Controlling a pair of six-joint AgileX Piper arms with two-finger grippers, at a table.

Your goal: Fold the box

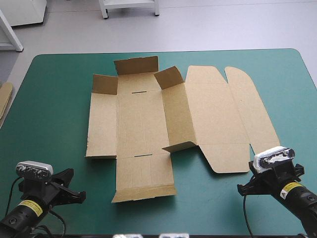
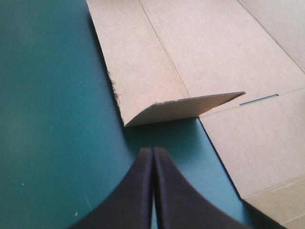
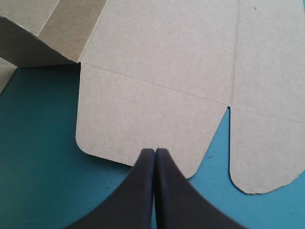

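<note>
Left wrist view shows the left gripper (image 2: 153, 151) by the table's near left corner. Its black fingers are pressed together and hold nothing. Just ahead of it, past some teal-green cover (image 2: 47, 119), a small flap (image 2: 186, 109) of the brown box (image 2: 214, 47) tips up a little. The right gripper (image 3: 155, 151), by the near right corner, is pressed together and holds nothing too. Its tip is at the near edge of a round-cornered flap (image 3: 143, 119) that lies flat. The box is spread out mostly flat across the middle of the table (image 1: 59, 99). Its short flaps (image 1: 136, 64) stand up toward the far edge. More board (image 1: 5, 96) pokes in at the left edge.
</note>
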